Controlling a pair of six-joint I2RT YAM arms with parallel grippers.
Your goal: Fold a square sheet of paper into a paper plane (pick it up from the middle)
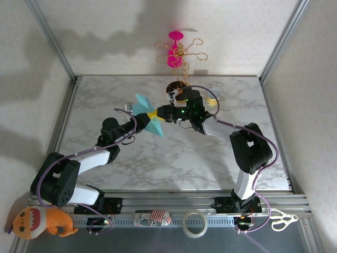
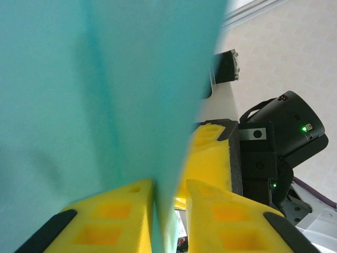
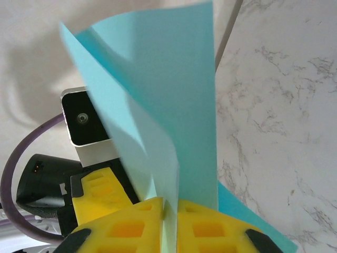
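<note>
Near rail: plush toy point(image 1: 42, 221), tape roll point(image 1: 194, 224), scissors point(image 1: 281, 221). Over middle of table point(image 1: 174, 163): paper point(image 1: 142, 107) up in air, creased, between both arms. Left gripper point(image 2: 169, 211) closing on paper. Right gripper point(image 3: 169, 219) pinches same paper, just beside left fingers point(image 3: 100, 195). Far: pink stand point(image 1: 175, 50) at wall.

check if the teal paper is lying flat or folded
Folded, not flat: the teal paper shows a crease and overlapping layers, pinched by the right gripper, with the left gripper closing on it.
</note>
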